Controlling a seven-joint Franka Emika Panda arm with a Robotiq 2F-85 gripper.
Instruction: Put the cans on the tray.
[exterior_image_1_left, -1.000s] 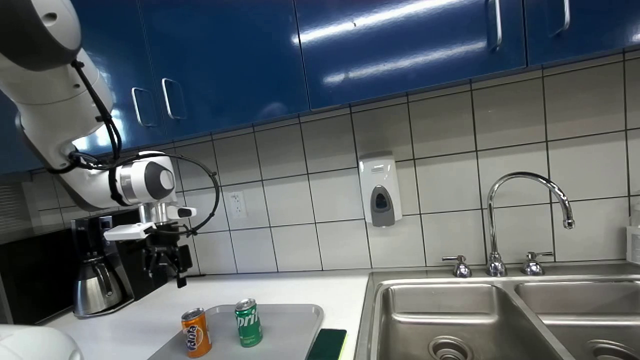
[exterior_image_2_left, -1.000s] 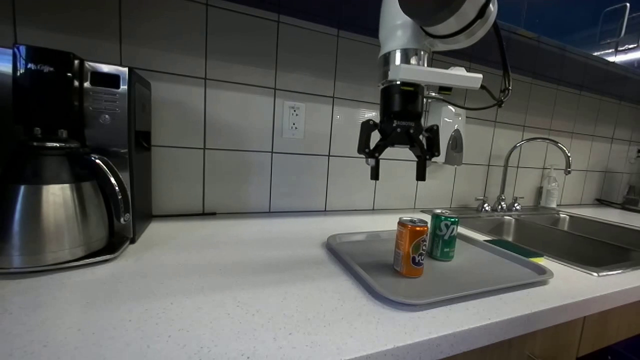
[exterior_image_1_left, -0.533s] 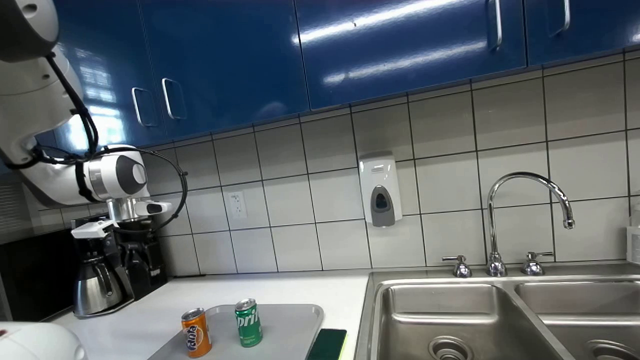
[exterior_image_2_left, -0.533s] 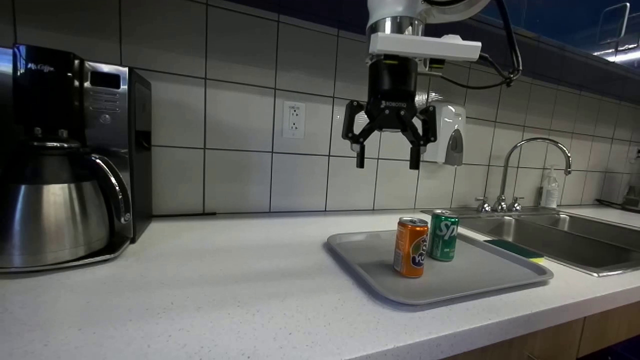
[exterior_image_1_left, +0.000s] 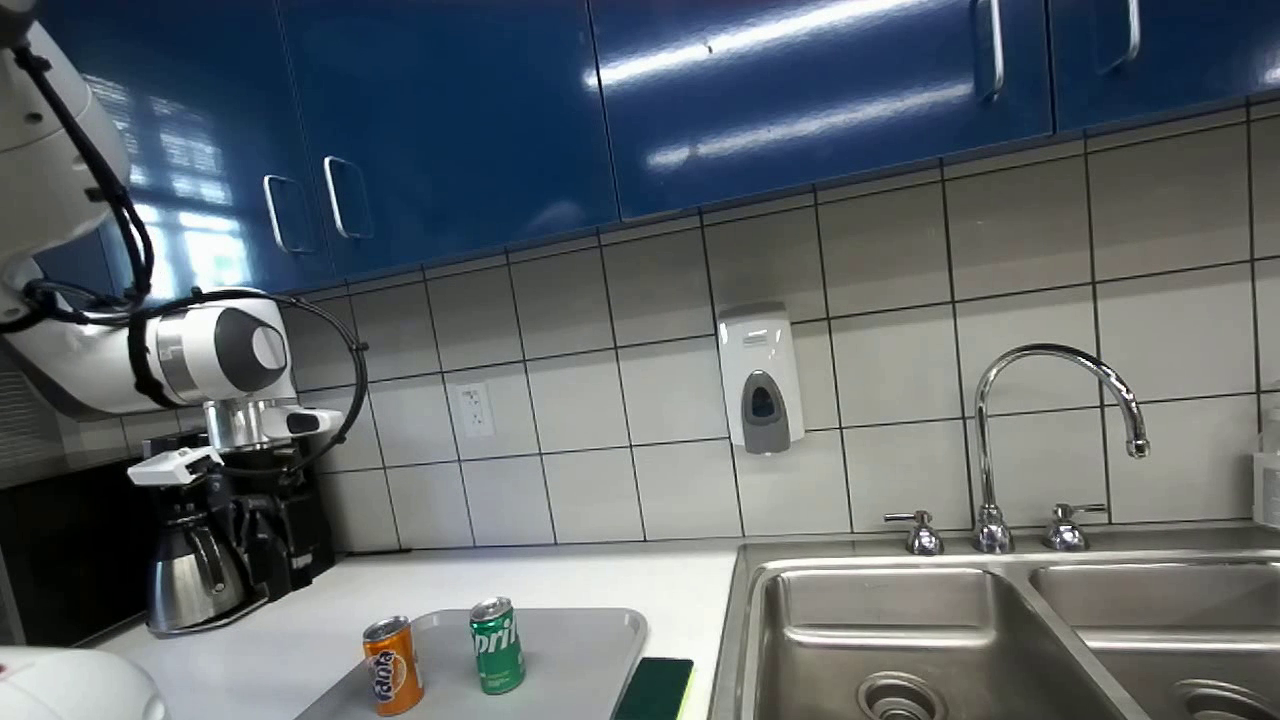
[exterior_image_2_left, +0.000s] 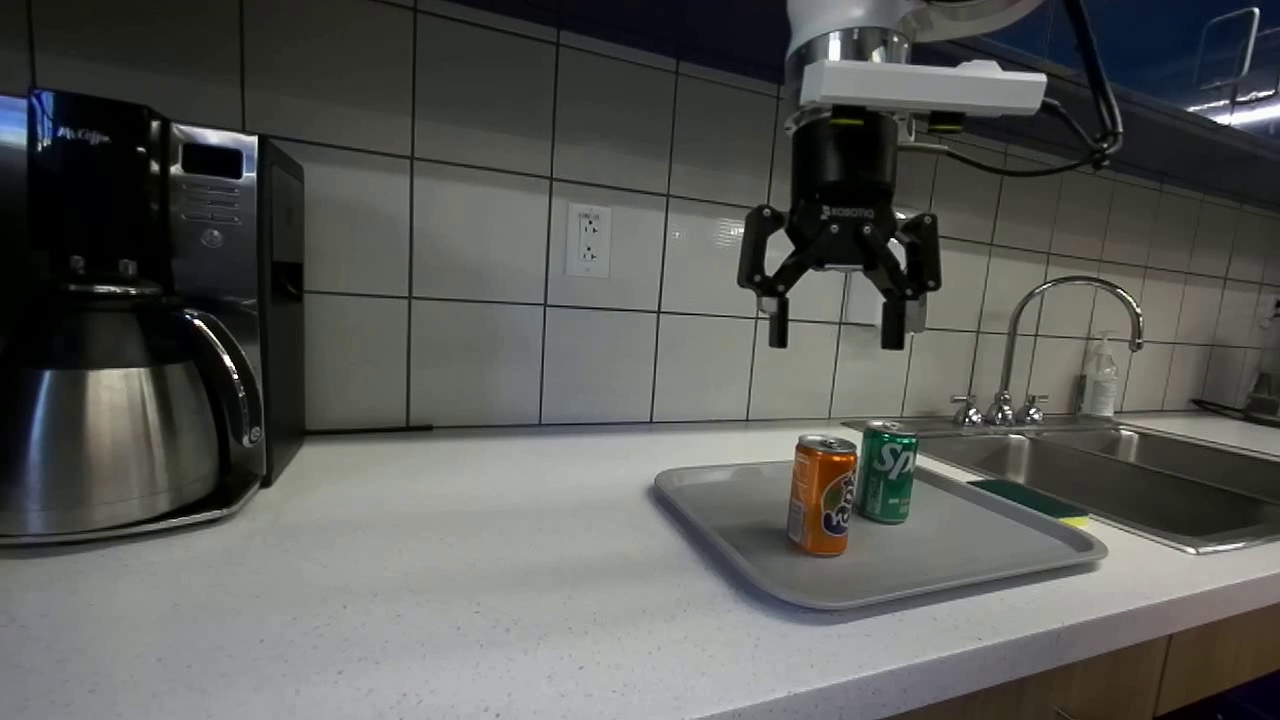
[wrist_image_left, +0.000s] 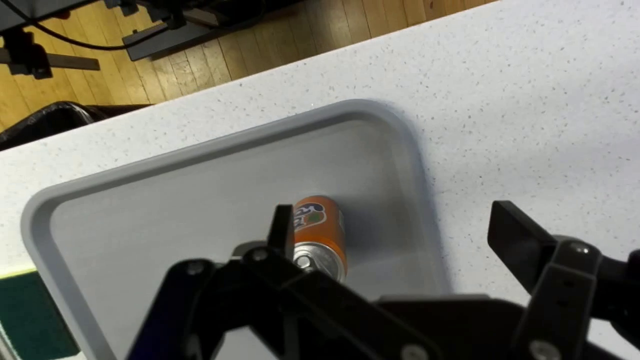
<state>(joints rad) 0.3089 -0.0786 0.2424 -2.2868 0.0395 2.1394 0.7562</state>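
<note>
Orange can (exterior_image_2_left: 820, 495) and green can (exterior_image_2_left: 889, 473) stand upright on the flat grey tray (exterior_image_2_left: 985, 550), inside its rim, with a gap between them. Seen in an exterior view, the orange can is near and left, the green can far and right; farther right are a dark green pad (exterior_image_2_left: 1025, 497) and, set into the white counter (exterior_image_2_left: 450, 580), a steel sink (exterior_image_2_left: 1100, 490).

The black gripper (exterior_image_2_left: 835, 332) hangs above can height, well apart from both, its jaws spread wide with nothing between them. In the wrist view it partly covers the orange can; the green can does not show there.

The placing step looks finished: 2 of 2 cans are on the tray and neither is held. The next move seems to call for no grasp, only for the white arm (exterior_image_1_left: 90, 362) to clear away. Keeping the jaws high matters: a low sweep could tip a can.
</note>
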